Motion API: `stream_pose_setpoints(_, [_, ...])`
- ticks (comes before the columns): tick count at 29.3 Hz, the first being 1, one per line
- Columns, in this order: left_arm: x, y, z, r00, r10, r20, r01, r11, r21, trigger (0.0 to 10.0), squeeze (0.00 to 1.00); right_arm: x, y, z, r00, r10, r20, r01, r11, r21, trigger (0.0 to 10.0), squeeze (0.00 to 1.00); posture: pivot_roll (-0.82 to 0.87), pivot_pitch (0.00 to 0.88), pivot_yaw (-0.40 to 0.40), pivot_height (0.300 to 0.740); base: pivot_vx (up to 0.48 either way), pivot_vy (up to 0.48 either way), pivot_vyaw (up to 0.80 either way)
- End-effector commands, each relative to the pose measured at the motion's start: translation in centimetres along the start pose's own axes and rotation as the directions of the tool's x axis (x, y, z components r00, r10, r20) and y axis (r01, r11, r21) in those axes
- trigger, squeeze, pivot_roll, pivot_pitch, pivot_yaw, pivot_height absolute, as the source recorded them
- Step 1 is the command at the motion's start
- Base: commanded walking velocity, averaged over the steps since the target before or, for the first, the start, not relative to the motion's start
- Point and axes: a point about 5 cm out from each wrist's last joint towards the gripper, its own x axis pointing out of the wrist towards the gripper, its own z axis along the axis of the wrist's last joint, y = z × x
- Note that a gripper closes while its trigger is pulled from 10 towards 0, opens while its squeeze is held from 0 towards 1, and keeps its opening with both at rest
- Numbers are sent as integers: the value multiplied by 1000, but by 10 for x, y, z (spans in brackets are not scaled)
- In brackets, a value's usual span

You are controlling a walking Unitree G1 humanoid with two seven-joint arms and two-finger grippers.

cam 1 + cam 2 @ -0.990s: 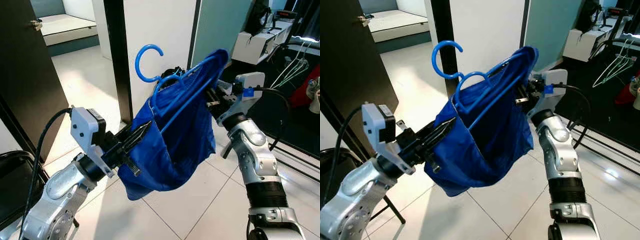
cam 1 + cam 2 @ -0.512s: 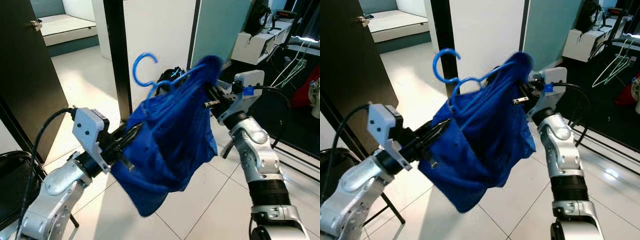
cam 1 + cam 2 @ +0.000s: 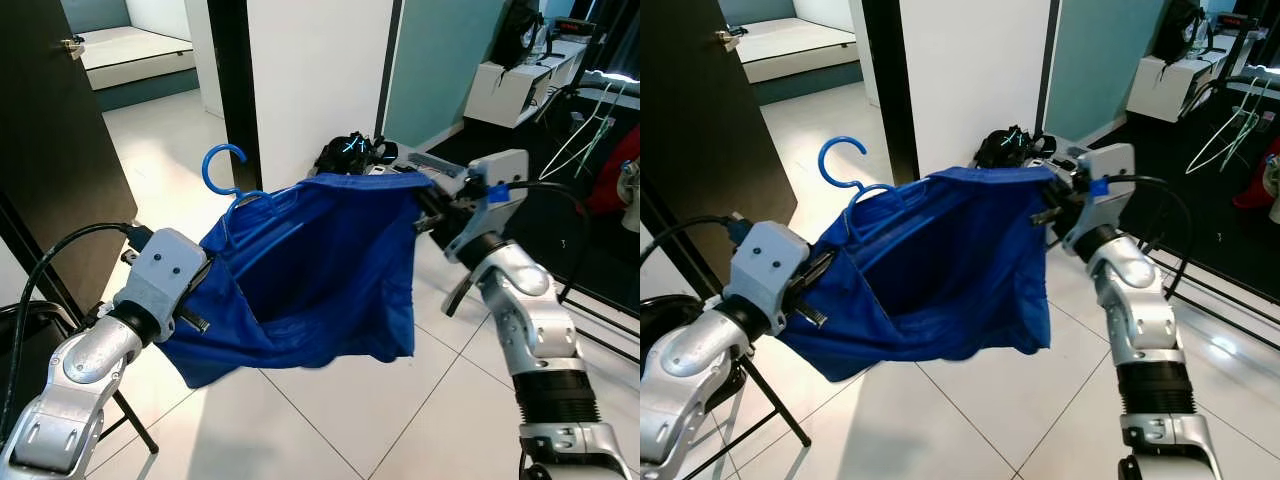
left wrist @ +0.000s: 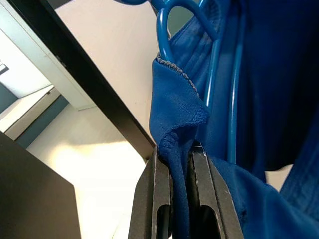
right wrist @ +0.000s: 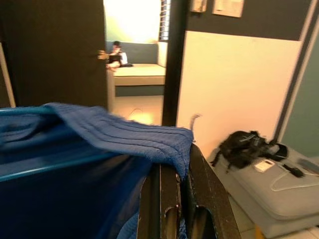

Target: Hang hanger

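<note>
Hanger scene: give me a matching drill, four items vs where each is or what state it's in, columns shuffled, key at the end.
Items
1. left gripper
2. right gripper
3. hanger hook
4. black bag

States
A. on the grey bench by the white wall
B. shut on the ribbed hem at the cloth's right end
C. free in the air, hooked on nothing
D. shut on a fold of cloth at its left end, beside the hanger's wire

Pairs: 1-D, 2-B, 3-C, 4-A
</note>
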Motion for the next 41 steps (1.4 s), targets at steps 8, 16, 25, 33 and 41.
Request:
stream_pose_setpoints(8, [12, -9, 8, 998, 43, 51, -40, 998, -53, 10000, 0, 10, 38, -3, 993, 121, 12, -121, 991, 49, 0, 0, 64, 0, -18, 740, 0, 0, 0])
stream_pose_setpoints(16, [28, -27, 16, 996, -3, 94, 7, 999, -43, 10000, 0, 21, 65, 6, 976, 205, 73, -213, 969, 126, 0, 0, 59, 0, -19, 740, 0, 0, 0])
stream_pose_setpoints(25, [25, -41, 0, 992, -120, 25, 116, 985, 130, 10000, 0, 23, 65, 26, 961, 228, 156, -255, 950, 181, 0, 0, 51, 0, -10, 740, 0, 0, 0])
stream_pose_setpoints(33, [7, -35, -17, 975, -219, -37, 222, 943, 248, 10000, 0, 14, 30, 29, 978, 170, 118, -182, 978, 101, 0, 0, 53, 0, -13, 740, 0, 0, 0])
stream_pose_setpoints(41, [-4, -19, -12, 959, -283, -4, 276, 929, 245, 10000, 0, 2, -5, 32, 993, 99, 65, -100, 995, 16, 0, 0, 54, 0, -12, 740, 0, 0, 0])
